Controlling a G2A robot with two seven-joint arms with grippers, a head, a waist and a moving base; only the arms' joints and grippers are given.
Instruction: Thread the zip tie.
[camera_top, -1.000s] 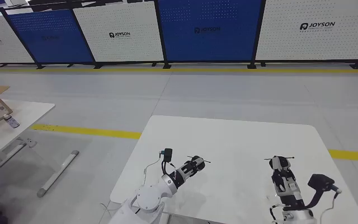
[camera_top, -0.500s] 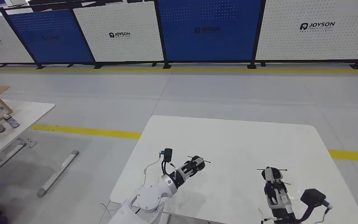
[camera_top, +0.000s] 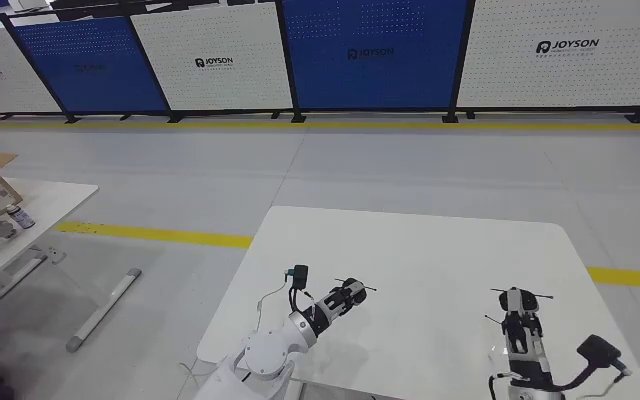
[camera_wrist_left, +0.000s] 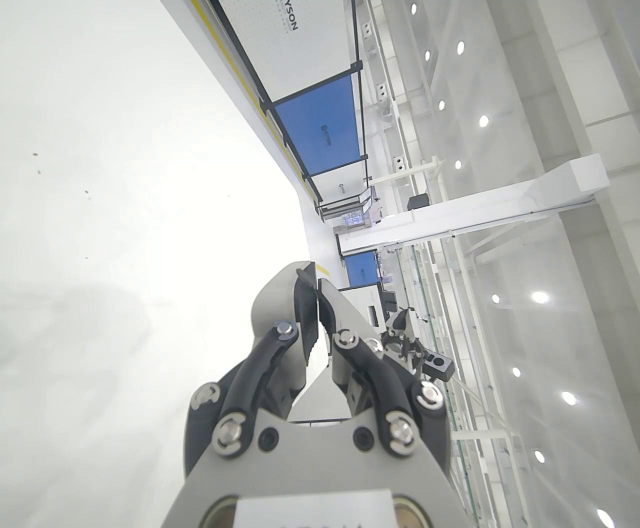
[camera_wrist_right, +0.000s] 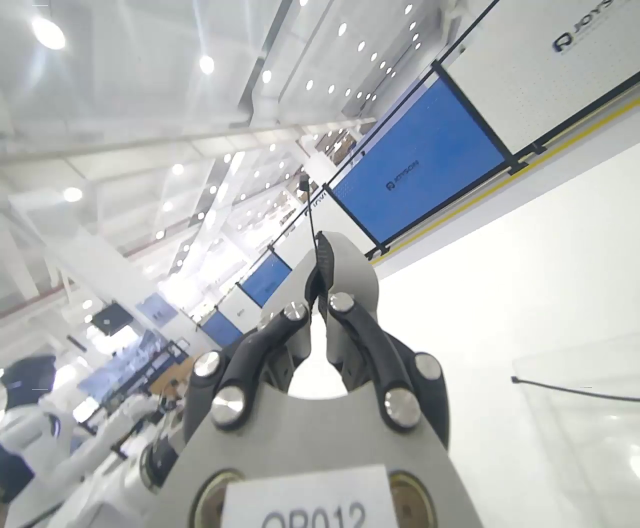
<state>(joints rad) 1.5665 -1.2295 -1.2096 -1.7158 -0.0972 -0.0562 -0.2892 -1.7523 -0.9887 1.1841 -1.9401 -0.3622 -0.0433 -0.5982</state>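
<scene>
Above the white table, my left gripper is shut on a thin black zip tie that crosses its tips. In the left wrist view the pads of this gripper are pressed together, with only a black sliver showing at the tip. My right gripper hovers near the table's front right and is shut on a second black zip tie. In the right wrist view that zip tie sticks straight out from the closed gripper, its head at the far end. The two grippers are far apart.
Another black zip tie lies on a clear plastic sheet on the table beside my right gripper. Blue and white panels stand across the floor beyond the table. The table's front edge runs close under both arms.
My right gripper, holding its zip tie, first drew back toward the front edge, then shifted right and slightly forward. The left arm has not moved.
</scene>
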